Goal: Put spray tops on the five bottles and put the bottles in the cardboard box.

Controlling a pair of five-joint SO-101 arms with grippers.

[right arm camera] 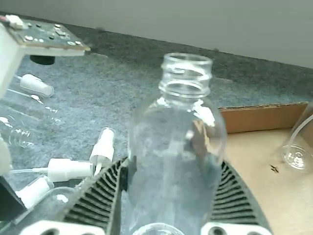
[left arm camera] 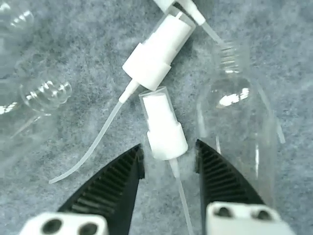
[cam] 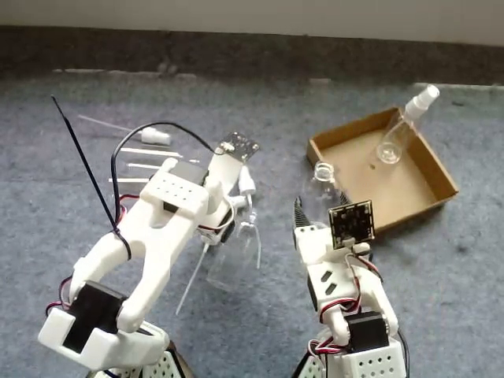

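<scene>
The left gripper has black ribbed fingers on white mounts. The spray top between them is white with a see-through cap, and the bottle beside it is clear. The carpet beneath is mottled blue-grey. The right gripper, also black and ridged, flanks a clear second bottle. The box beyond it is plain tan.

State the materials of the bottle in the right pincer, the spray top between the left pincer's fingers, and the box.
Bottle: clear, glossy, likely plastic, maybe glass; see-through with bright glints. Spray top: smooth opaque white plastic. Box: matte brown cardboard, no shine.
</scene>
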